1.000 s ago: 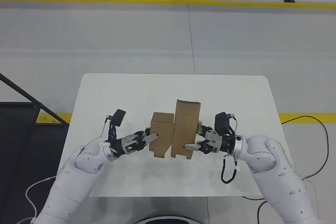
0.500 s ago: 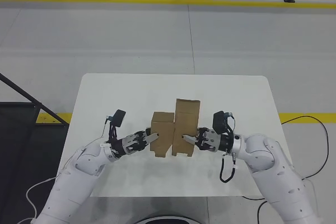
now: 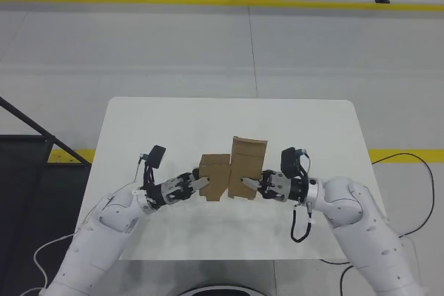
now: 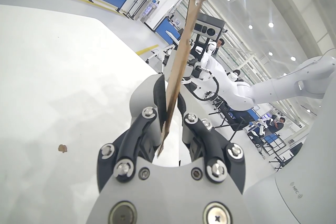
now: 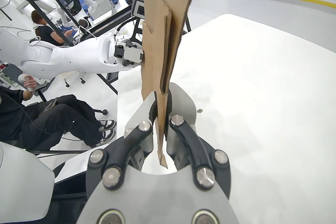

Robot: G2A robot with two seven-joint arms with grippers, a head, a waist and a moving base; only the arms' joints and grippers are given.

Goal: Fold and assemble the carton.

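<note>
White tabletop in the top view had the flattened brown cardboard carton standing upright over its middle, my left gripper and right gripper at opposite sides.

Left wrist view: the fingers were just opening around 1 carton edge.

Right wrist view: the fingers pinched the other edge, where 2 layers gaped slightly.

I judged the step was letting go with my left gripper while the right one held the carton. It called for opening the left fingers while keeping the right ones shut on the carton. Bare table lay all around, and the near edge was closest.
</note>
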